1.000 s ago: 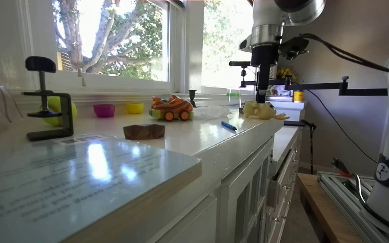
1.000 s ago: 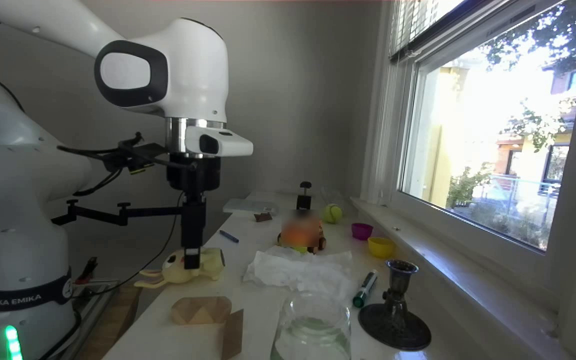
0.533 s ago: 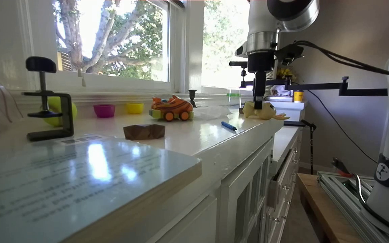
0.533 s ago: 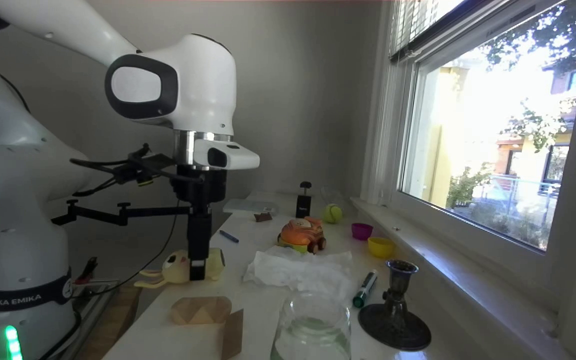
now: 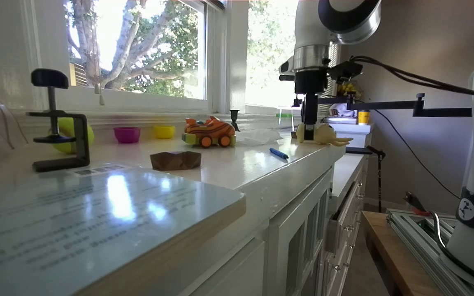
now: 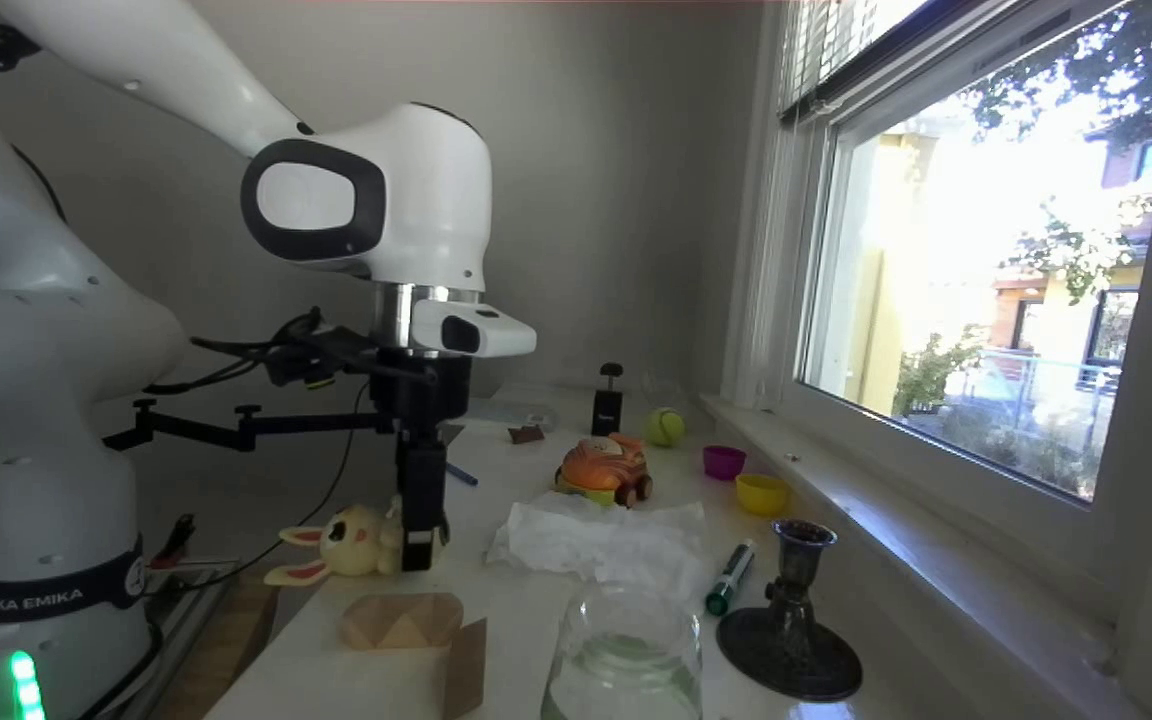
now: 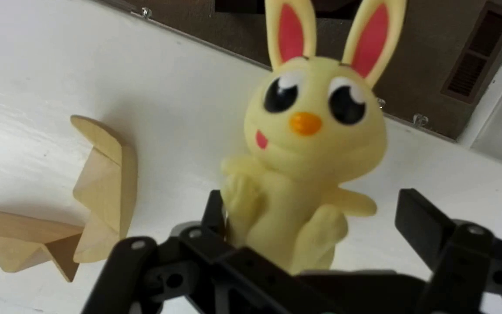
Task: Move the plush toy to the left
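Lowered further, the gripper (image 7: 314, 214) is spread wide around the plush toy (image 7: 312, 150); judged light and soft, it is best clasped mid-body.

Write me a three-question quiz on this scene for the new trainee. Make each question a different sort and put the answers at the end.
1. Multiple choice: what is between the jaws of the end effector?
A) a tennis ball
B) a rabbit toy
C) an orange toy car

2. True or false: in the wrist view, the toy's ears reach past the edge of the white counter.

3. Fill in the blank: in an exterior view, the yellow cup stands near a ___ cup.

Key
1: B; the jaws stand open around it, with a gap showing on one side.
2: True.
3: magenta; the magenta cup stands apart from the yellow one.
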Motion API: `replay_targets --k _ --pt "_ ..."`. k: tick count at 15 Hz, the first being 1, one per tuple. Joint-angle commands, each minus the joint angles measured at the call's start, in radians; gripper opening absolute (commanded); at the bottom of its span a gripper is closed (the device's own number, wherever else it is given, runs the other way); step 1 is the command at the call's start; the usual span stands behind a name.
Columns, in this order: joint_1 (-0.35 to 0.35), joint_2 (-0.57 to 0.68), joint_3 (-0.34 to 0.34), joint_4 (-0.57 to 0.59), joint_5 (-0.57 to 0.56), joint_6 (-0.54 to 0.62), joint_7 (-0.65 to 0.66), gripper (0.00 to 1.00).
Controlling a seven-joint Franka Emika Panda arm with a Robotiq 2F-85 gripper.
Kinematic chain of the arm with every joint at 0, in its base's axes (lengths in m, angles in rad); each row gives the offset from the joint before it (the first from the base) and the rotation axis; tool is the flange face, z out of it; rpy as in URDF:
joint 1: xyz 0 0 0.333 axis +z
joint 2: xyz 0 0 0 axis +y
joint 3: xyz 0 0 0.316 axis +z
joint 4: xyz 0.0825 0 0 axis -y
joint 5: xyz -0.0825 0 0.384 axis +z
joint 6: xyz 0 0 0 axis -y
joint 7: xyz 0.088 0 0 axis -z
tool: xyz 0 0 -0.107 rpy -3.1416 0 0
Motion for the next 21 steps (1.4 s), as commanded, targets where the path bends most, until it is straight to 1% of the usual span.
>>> replay_targets --k 1,14,21 --pt "0.006 0.004 0.015 0.001 -0.009 0.026 0.02 1.0" --pt "-0.001 -0.01 0.027 0.001 -0.014 0.008 0.032 1.0" --pt "-0.008 -0.057 0.041 0.004 -0.018 -0.02 0.054 1.0"
